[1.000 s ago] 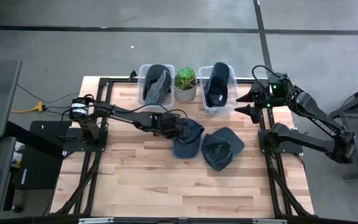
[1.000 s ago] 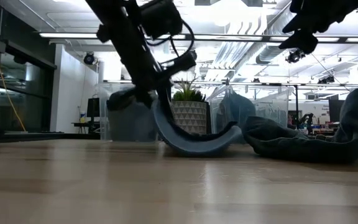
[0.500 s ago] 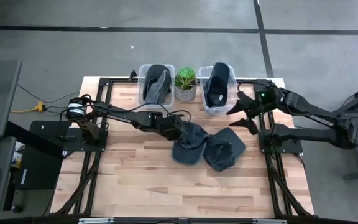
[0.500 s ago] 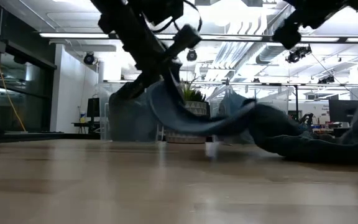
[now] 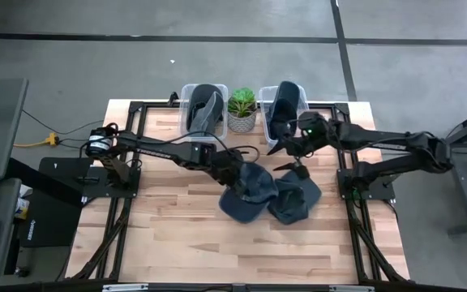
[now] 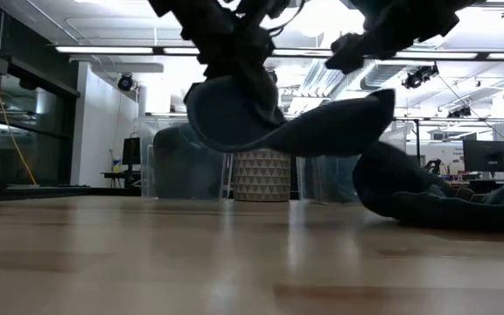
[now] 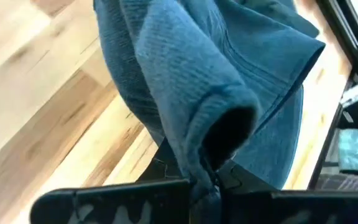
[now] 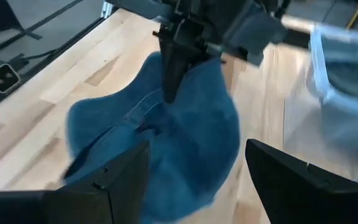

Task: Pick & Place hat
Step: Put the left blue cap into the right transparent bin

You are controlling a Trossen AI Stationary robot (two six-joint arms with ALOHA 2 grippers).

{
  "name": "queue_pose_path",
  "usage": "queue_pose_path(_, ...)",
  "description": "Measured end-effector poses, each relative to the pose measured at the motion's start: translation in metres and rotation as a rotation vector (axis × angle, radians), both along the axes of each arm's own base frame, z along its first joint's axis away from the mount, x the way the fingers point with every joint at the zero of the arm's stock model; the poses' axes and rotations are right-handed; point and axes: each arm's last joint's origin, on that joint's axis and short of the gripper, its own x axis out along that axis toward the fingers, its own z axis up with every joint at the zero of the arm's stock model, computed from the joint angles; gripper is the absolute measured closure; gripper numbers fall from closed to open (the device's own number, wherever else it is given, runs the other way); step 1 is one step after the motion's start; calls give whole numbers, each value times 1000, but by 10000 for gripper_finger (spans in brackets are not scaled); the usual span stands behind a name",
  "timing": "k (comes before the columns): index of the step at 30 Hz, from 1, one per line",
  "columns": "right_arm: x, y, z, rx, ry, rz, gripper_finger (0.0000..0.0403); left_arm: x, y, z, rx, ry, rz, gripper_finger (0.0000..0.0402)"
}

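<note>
A blue denim hat (image 5: 246,193) hangs over the table's middle, clear of the wood in the low view (image 6: 269,122). My left gripper (image 5: 230,166) is shut on it. A second blue hat (image 5: 296,199) lies crumpled on the table just to its right (image 6: 436,197). My right gripper (image 5: 290,156) stands open over that second hat's far side, touching nothing. Its wrist view looks at the held hat (image 8: 166,130) and my left gripper (image 8: 179,59). My left gripper pinches a bunched fold of the hat's cloth (image 7: 209,163) between its two fingers. The fingers slant down from the table's left. The hat hangs below and ahead of the fingers, sagging in a slack curve, with no part on the table.
Two clear bins (image 5: 203,109) (image 5: 284,113) stand at the far edge, each with a dark hat inside. A potted plant (image 5: 242,109) sits between them. Bare wood lies toward the near edge (image 5: 242,251).
My left gripper has risen and rolled, lifting the hat from its curled rest on the table until it hangs clear. My right gripper, still open, has swung from the far right edge toward the middle of the table, nearer the two hats, and dipped a little.
</note>
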Motion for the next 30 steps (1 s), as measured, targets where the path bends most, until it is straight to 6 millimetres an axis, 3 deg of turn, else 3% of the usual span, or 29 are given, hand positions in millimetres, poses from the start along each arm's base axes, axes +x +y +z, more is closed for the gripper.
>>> queue_pose_path(7,21,5,-8,-51,-58,58,144,3,0,8,53,-40,-59,401)
queue_pose_path(16,32,7,-13,-36,-84,92,144,4,-2,9,81,-68,-187,401)
queue_pose_path(30,48,4,-35,2,-20,88,144,9,-2,14,108,-156,-221,401)
